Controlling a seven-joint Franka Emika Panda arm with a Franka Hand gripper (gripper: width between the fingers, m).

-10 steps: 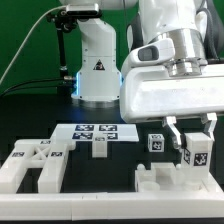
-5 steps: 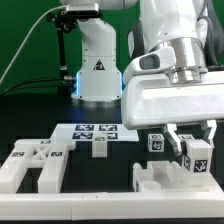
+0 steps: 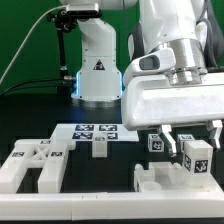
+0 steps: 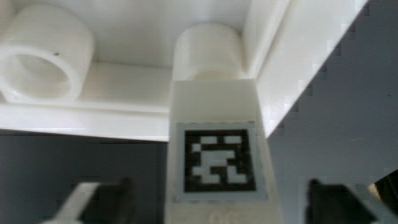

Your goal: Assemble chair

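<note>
My arm (image 3: 170, 95) fills the exterior view's right, and my one gripper (image 3: 192, 133) hangs low over the dark table (image 3: 110, 175). One marker board (image 3: 95, 130) lies flat mid-table.

Of the chair, in the exterior view, I count:
- one cluster of flat slabs (image 3: 30, 165) on that view's left, whose pieces I cannot separate
- one notched block (image 3: 158, 180) in front, just below my gripper
- one tagged bar (image 3: 197, 157)
- one short block (image 3: 100, 148) at the marker board's near edge
- two small cubes (image 3: 156, 143)

The tagged bar is the piece that matters. It sits directly between my two fingers, under the palm, so I judge that no sideways travel is needed.

In the wrist view the tagged bar (image 4: 217, 150) runs lengthwise across the line joining my fingers (image 4: 98, 200). Its square far end meets a larger white piece (image 4: 125, 85), and one round tube (image 4: 45, 60) lies beside it. Dark gaps show on both sides of the bar, so my jaws are spread and grasp nothing. The coming move, as I judge it, is to close squarely across the bar's narrow width.
</note>
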